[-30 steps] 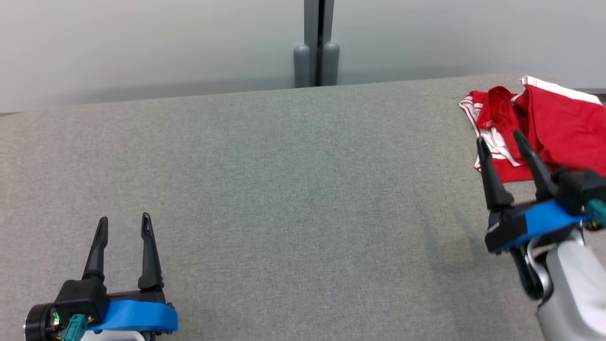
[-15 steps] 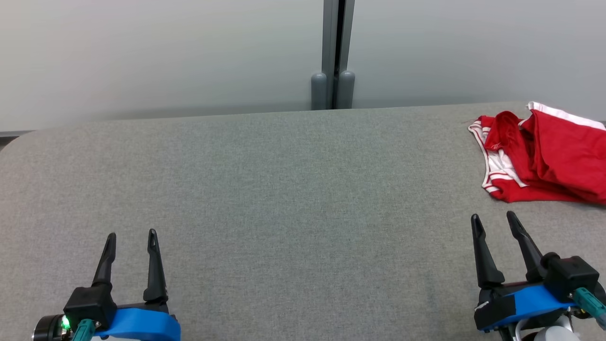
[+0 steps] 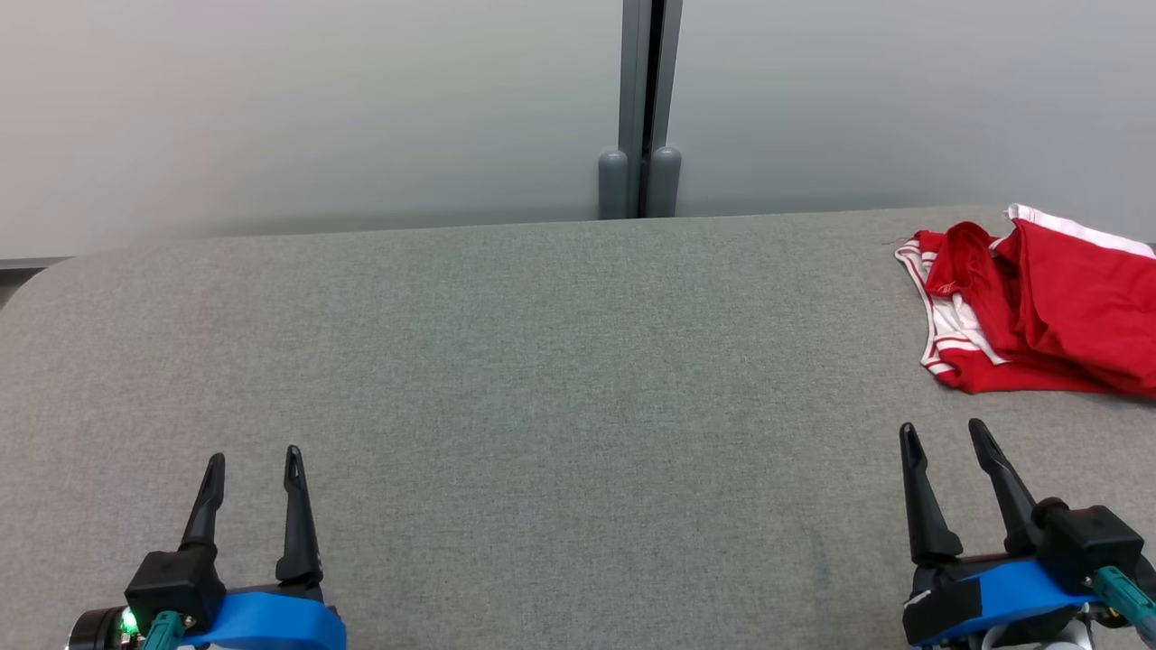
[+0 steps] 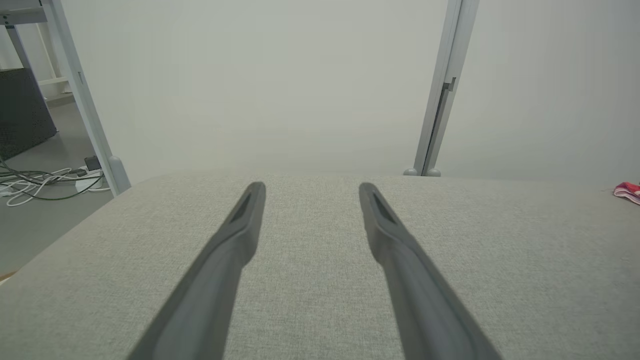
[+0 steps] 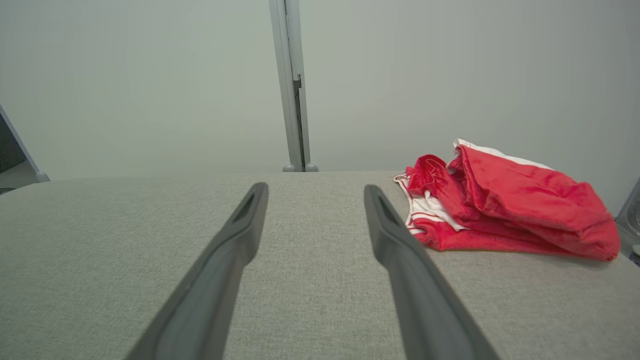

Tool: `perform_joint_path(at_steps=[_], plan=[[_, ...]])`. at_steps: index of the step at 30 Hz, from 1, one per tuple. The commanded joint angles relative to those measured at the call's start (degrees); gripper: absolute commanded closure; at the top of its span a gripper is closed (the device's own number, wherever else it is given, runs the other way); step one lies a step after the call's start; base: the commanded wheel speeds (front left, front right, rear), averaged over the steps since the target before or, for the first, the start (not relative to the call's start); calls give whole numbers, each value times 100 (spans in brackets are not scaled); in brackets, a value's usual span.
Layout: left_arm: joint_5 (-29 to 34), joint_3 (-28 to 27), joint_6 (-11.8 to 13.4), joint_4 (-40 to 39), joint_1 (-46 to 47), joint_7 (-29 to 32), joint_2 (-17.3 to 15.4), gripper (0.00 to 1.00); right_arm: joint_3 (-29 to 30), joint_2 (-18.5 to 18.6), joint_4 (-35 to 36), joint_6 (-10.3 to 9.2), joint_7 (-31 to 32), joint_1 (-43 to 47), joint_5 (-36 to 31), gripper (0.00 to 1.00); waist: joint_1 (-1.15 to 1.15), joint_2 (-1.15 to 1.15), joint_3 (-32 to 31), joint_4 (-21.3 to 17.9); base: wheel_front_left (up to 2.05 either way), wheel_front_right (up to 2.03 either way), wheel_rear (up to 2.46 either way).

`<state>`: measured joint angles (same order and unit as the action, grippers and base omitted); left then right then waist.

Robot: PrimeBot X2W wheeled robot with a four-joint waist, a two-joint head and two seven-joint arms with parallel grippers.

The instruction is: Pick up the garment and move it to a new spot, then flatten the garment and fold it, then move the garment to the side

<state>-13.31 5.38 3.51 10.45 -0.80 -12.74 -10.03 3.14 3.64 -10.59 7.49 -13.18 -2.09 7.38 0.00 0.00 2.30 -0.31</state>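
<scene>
The garment is red with white trim, folded into a loose bundle at the far right of the grey table. In the right wrist view the garment lies ahead and to the right of the fingers. A sliver of the garment shows at the right edge of the left wrist view. My right gripper stands open at the lower right, short of the garment, nothing between its fingers. At the lower left my left gripper is open too and holds nothing.
A pale partition wall with a grey post runs behind the table's far edge. Cables lie on the floor past the table's left end, beside a frame leg.
The right gripper has drawn back from the garment to the lower right, still open. The head camera has tilted, so the table sits lower in the picture. The left gripper keeps its place.
</scene>
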Motion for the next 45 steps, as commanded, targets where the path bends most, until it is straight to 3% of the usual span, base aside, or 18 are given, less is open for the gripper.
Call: perform_joint_path(at_steps=[1,9,10,15,45], plan=[[-29,0,20,-25,-21,-14,-15,0,14,-34,41,1,17,69,-40,0,0,0,-6,-2,0,0,0],[-57,0,41,59,-12,-52,-58,0,29,-59,88,1,63,116,-63,0,0,0,-24,-20,0,0,0],[-68,11,14,69,-14,-21,-35,100,21,-42,47,0,49,28,-35,100,0,0,-25,-18,0,0,0],[-105,75,-2,316,-112,17,64,100,19,-63,-221,0,65,50,-8,100,0,0,-27,-16,0,0,0],[-2870,-386,-397,323,208,697,291,100,139,-64,-251,0,743,-136,3012,100,0,0,-70,-5,0,0,0]])
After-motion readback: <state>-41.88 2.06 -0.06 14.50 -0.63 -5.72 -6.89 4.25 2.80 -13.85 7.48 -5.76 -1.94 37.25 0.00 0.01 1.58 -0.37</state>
